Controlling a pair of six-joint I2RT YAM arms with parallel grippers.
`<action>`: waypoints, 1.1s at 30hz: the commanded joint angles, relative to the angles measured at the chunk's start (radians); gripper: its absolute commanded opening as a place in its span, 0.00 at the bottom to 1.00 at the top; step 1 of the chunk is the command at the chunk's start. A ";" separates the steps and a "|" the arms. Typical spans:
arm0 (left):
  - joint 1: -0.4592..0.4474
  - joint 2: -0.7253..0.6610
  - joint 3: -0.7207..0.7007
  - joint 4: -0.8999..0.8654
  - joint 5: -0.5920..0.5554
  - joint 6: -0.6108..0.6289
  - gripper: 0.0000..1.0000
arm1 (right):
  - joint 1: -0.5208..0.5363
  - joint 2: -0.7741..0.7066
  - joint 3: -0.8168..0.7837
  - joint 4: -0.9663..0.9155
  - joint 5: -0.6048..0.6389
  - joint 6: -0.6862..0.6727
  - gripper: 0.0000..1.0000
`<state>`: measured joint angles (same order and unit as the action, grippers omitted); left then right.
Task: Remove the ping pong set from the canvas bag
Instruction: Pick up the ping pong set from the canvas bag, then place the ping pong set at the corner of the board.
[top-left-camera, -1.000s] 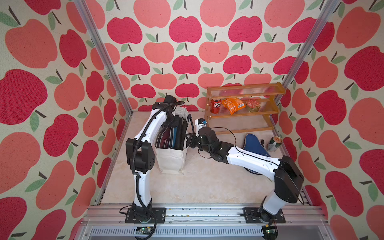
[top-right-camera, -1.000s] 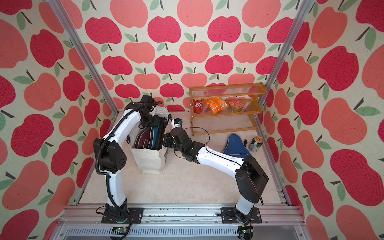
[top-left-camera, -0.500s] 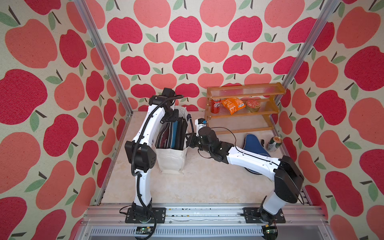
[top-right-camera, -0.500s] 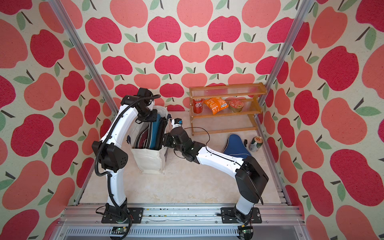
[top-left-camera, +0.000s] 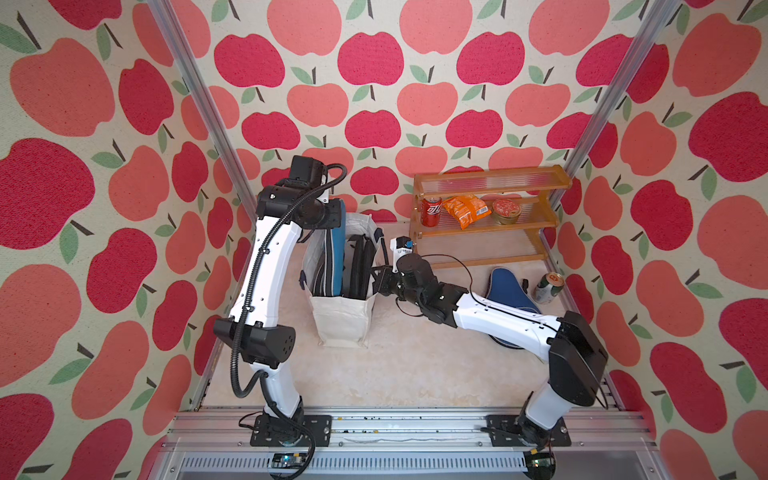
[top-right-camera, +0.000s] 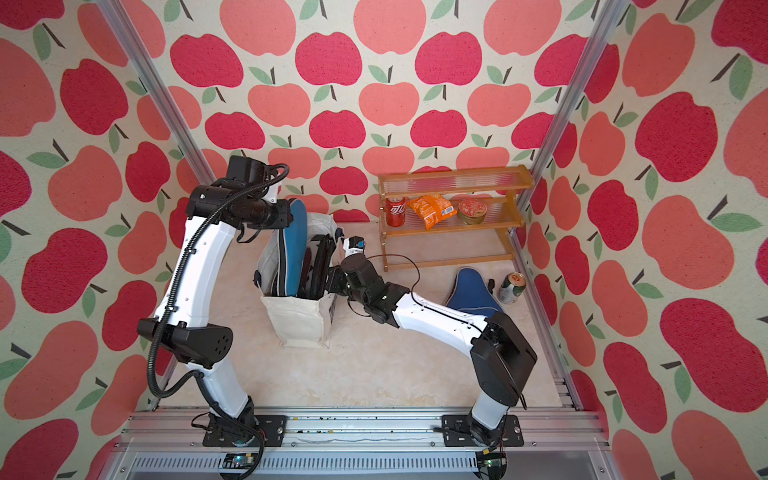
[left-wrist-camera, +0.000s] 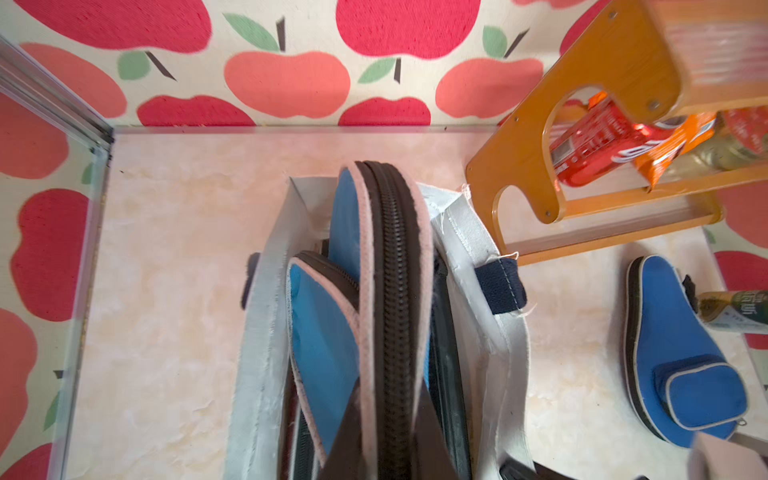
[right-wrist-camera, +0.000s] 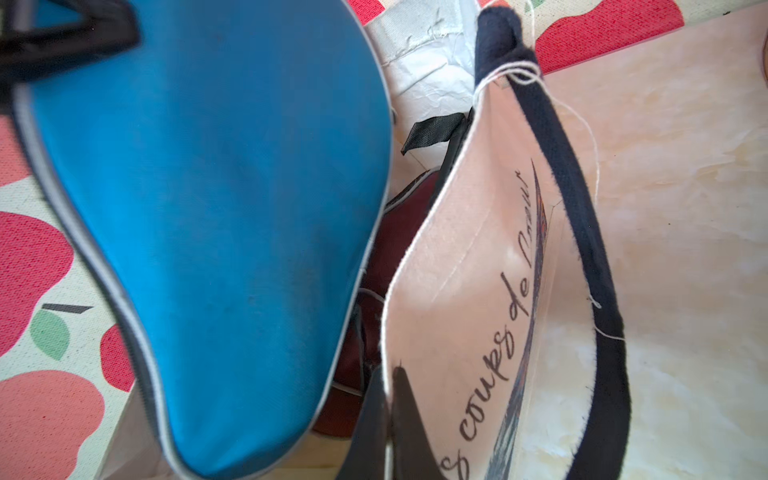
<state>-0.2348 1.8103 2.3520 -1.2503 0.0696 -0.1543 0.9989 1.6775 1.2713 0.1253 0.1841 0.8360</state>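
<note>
Left jaws tight on raised blue case (left-wrist-camera: 392, 270), right jaws tight on canvas bag (top-left-camera: 340, 320) rim; shelf (top-left-camera: 486, 183), green can (top-left-camera: 547, 287) nearby.

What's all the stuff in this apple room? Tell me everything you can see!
canvas bag: one, off-white with navy handles, standing mid-floor
light blue paddle case: one for sure, sticking up out of the bag
maroon case: one, down inside the bag
black-edged flat pieces: count unclear, inside the bag
dark blue paddle case: one, flat on the floor near the right wall
green can: one, on the floor next to that case
shelf rack: one, orange-brown wood, by the back wall
red can: one, on the middle shelf
snack bag: one, orange, beside the red can
red-lidded tub: one, beside the snack bag
left gripper: black, shut on the light blue case's zip edge
right gripper: black, shut on the bag's rim
</note>
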 joint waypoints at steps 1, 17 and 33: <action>0.014 -0.077 0.030 0.076 0.008 0.022 0.00 | -0.007 0.007 0.002 -0.036 0.034 -0.024 0.00; 0.153 -0.336 0.030 0.236 -0.042 0.061 0.00 | -0.009 -0.013 -0.050 -0.062 0.035 -0.057 0.00; 0.302 -0.209 -0.150 0.295 -0.307 0.197 0.00 | -0.011 -0.060 -0.102 -0.063 0.032 -0.078 0.00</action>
<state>0.0479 1.5478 2.2402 -1.0740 -0.1440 0.0044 0.9916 1.6379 1.1976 0.1150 0.2134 0.7864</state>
